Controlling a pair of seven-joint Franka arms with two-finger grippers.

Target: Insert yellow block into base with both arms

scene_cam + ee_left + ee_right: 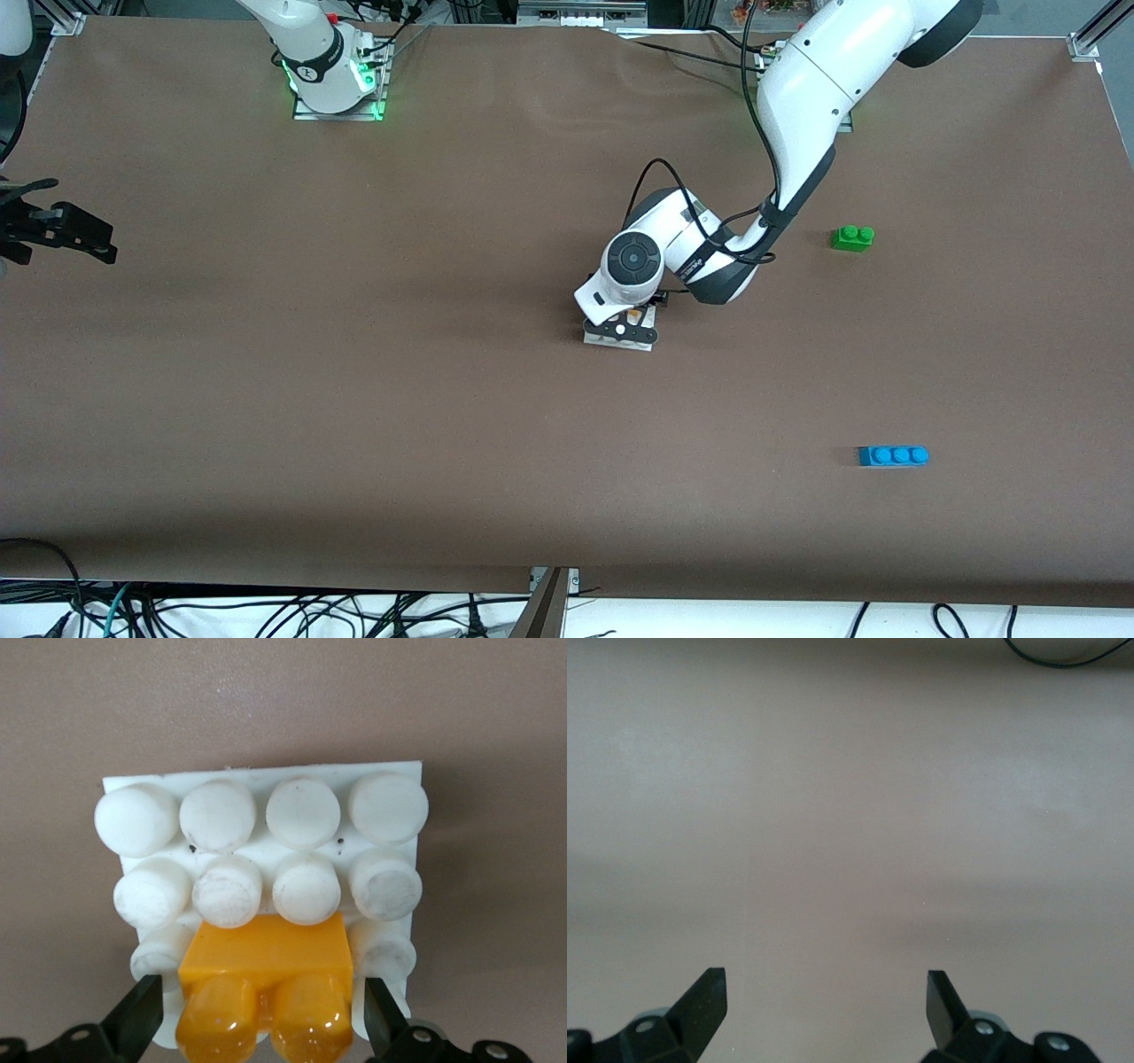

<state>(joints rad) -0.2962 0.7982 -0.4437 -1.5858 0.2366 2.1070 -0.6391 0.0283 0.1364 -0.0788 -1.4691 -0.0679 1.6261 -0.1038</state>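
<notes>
meanwhile the small orange-yellow two-stud plastic block point(266, 979) sits on the flat white studded base plate point(266, 850) mid-worktop, the left gripper point(261, 1023) over it, jaws open beside it. the right gripper point(826, 1005) waits, jaws open. a green brick point(852, 237) and a blue brick point(893, 455) lie well apart.

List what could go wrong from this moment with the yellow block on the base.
1. The yellow block sits at the edge row of the base; the open left claw straddles it and could knock it askew when lifting.
2. Nothing holds the base: the right claw waits open over bare table, so the base may slide or lift.
</notes>
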